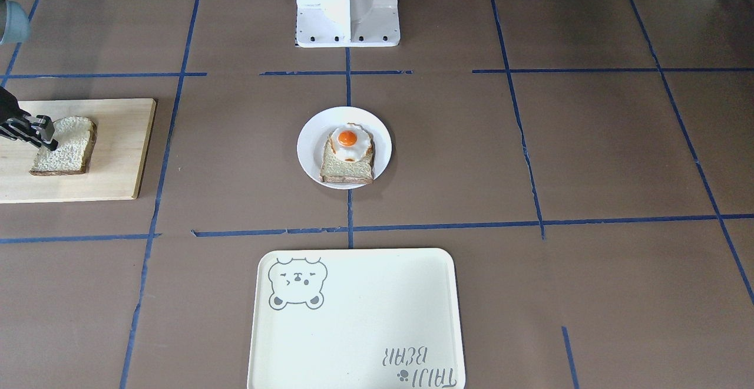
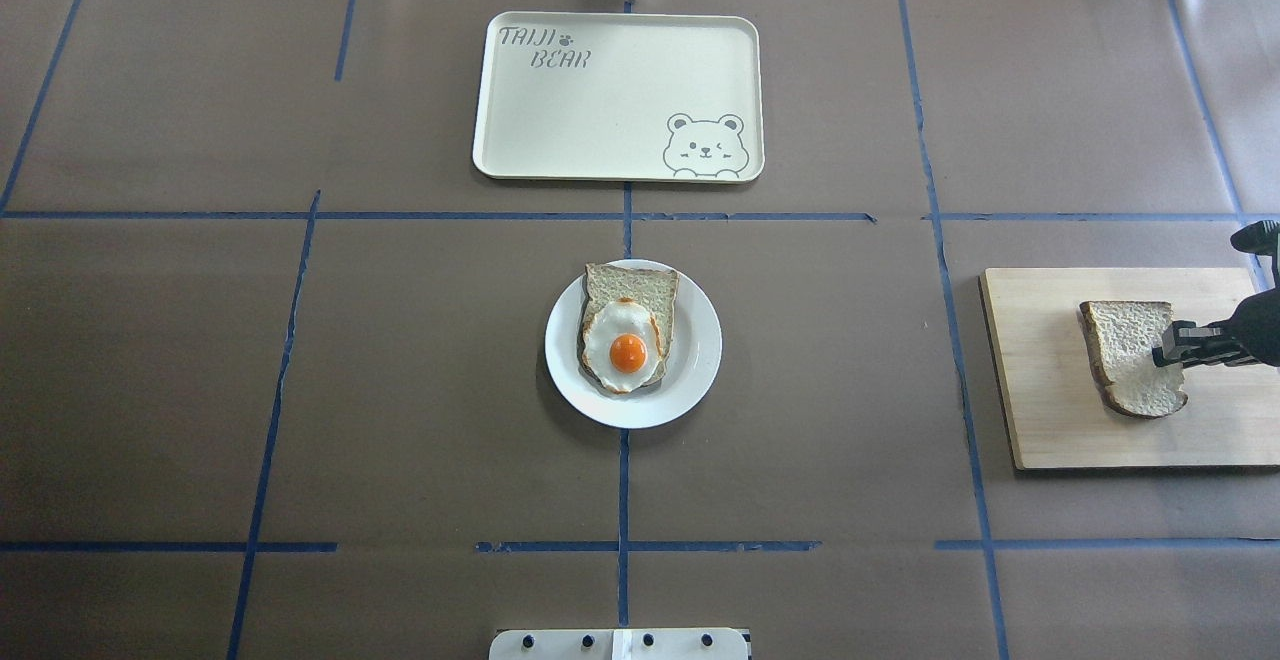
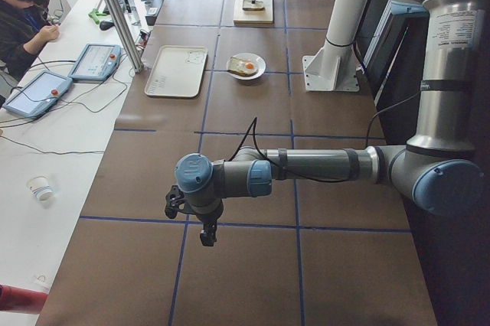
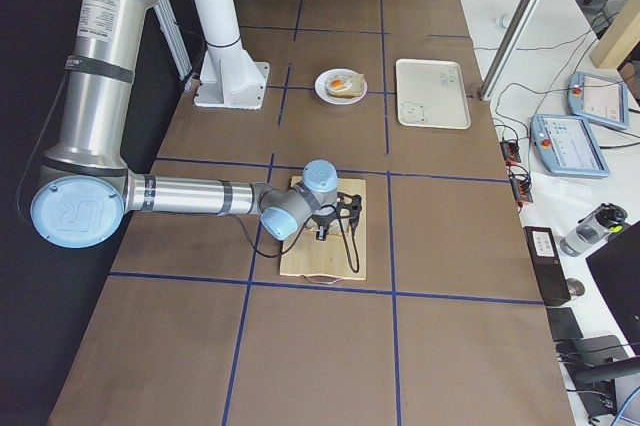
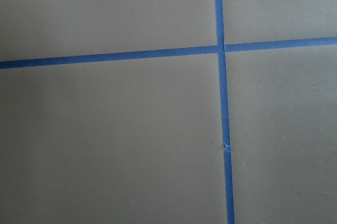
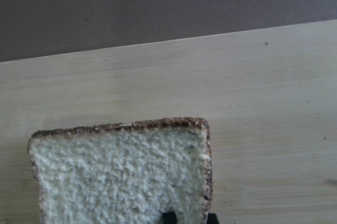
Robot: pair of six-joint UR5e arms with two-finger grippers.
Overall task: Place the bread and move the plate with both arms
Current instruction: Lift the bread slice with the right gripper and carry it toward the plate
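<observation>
Two claws work well apart. The left claw hangs well above bare table, arm stretched out, jaws unreadable from here. The plate sits centre under an egg sandwich. The right claw points down at the edge of the bread on the wooden board, and I cannot tell whether it grips. A shallow pinch could tear the crumb or drop the slice.

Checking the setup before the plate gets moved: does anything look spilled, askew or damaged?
Nothing spilled or damaged. One small thing: the egg-topped slice sits off-centre on the plate, its edge reaching the rim on the tray side. The bread lies on the board.
</observation>
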